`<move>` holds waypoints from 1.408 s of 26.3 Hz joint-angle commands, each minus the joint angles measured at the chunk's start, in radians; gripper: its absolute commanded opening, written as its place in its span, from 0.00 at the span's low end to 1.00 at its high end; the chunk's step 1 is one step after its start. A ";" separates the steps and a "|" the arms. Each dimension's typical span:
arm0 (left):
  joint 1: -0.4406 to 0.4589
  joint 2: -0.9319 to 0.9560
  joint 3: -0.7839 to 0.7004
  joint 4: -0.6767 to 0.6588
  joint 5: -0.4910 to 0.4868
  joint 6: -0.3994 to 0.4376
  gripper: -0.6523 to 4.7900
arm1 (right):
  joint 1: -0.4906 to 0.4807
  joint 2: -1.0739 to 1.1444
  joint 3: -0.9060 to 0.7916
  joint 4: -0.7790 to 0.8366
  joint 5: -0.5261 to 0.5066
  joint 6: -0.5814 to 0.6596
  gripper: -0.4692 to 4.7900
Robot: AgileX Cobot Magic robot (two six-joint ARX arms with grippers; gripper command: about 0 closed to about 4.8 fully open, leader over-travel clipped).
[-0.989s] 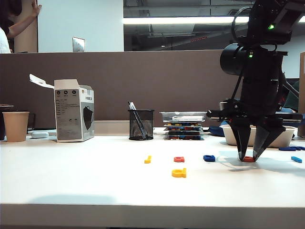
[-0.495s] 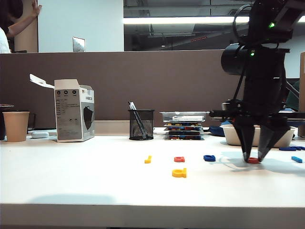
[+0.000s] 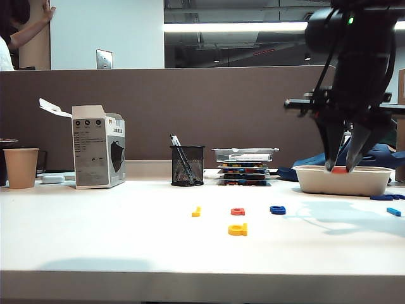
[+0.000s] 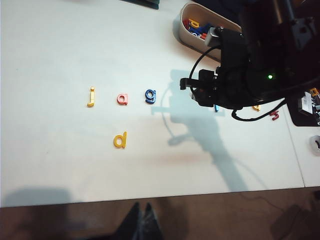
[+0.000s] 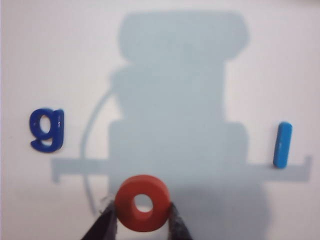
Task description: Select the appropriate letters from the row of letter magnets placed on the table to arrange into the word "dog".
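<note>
So the robot's roughly a third of the way through spelling "dog". The yellow d (image 4: 120, 140) already sits by itself on the table (image 3: 95, 240), out of the row, at about 6 o'clock from the pinkish-red a (image 4: 122, 99). The right gripper (image 5: 143, 216) has its two jaws pinching the red o (image 5: 142, 202) by its edges, and in the outside view it's hanging well above the table, over by the white tray (image 3: 342, 180) on the right. That one looks like it's meant to land at 3 o'clock of the d. The blue g (image 4: 150, 95) is untouched in the row, beside the a, so it's the last one left. The yellow j (image 4: 90, 97) and the light blue l (image 5: 282, 145) should stay put. The left gripper isn't in the outside view, but its jaws are shut.
</note>
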 commanded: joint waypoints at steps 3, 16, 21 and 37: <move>-0.002 -0.002 0.002 0.002 -0.006 0.001 0.11 | 0.006 -0.045 0.001 -0.056 0.000 0.042 0.27; -0.002 -0.002 0.002 0.003 -0.007 0.001 0.11 | 0.164 -0.060 0.000 -0.092 0.008 0.123 0.27; -0.002 -0.002 0.002 0.002 -0.006 0.001 0.11 | 0.225 -0.060 -0.020 -0.073 0.009 0.150 0.27; -0.002 -0.002 0.002 0.002 -0.007 0.001 0.11 | 0.313 -0.052 -0.160 0.124 0.000 0.222 0.27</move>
